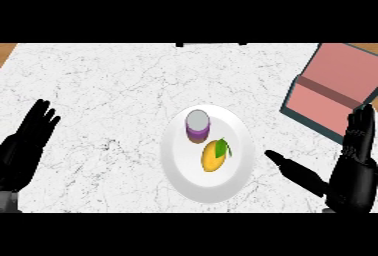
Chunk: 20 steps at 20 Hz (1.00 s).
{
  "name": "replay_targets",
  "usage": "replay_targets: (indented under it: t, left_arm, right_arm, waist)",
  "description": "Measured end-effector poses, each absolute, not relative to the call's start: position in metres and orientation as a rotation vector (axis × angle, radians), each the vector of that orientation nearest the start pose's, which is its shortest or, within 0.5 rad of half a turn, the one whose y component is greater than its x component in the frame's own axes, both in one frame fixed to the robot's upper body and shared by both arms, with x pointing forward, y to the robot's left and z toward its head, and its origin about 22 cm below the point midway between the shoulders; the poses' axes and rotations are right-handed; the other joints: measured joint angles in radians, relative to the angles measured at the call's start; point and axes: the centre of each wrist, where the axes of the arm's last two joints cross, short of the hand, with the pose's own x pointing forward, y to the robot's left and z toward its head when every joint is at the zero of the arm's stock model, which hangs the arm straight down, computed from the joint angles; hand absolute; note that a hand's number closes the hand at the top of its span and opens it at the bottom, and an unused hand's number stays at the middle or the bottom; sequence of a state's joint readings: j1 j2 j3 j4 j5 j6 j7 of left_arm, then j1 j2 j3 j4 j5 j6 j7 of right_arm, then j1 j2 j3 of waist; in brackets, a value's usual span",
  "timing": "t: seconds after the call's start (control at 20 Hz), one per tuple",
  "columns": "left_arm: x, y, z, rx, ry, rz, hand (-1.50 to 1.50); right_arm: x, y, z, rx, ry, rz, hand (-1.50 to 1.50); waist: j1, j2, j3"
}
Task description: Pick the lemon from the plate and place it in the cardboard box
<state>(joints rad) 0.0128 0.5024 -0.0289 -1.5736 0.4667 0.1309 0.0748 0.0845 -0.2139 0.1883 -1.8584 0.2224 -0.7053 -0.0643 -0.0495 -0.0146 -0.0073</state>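
Note:
A yellow lemon (213,155) with a green leaf lies on the white plate (221,187) in the middle of the counter, just below a purple cup (198,125). The box (332,91), pink inside with dark walls, sits open at the far right. My right hand (353,170) is open at the right edge, fingers straight up and thumb stretched left toward the plate, overlapping the box's near corner. My left hand (26,145) rests open at the left edge, fingers up. Neither hand touches the lemon.
The white marbled counter (111,90) spreads between my left hand and the plate. A brown wooden strip (6,50) shows at the top left corner. A dark object (210,44) sits at the far edge.

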Motion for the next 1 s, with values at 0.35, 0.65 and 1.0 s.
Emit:
replay_targets:
  t: [0.35, 0.65, 1.0]
  left_arm:
    - [0.241, 0.329, 0.046, 0.088, -1.449, 0.055, 0.0]
    - [0.244, 0.324, 0.05, 0.075, -1.449, 0.045, 0.0]
    - [0.249, 0.317, 0.056, 0.053, -1.457, 0.025, 0.0]
  right_arm:
    - [0.175, -0.207, 0.046, -0.84, -1.788, 0.147, -1.5]
    - [0.16, -0.213, 0.04, -0.928, -1.456, 0.44, -1.5]
    - [0.17, -0.182, 0.07, -0.951, -1.116, 0.587, -1.5]
  waist:
    - [0.022, 0.008, -0.004]
    - [0.037, 0.016, -0.008]
    - [0.071, 0.021, -0.005]
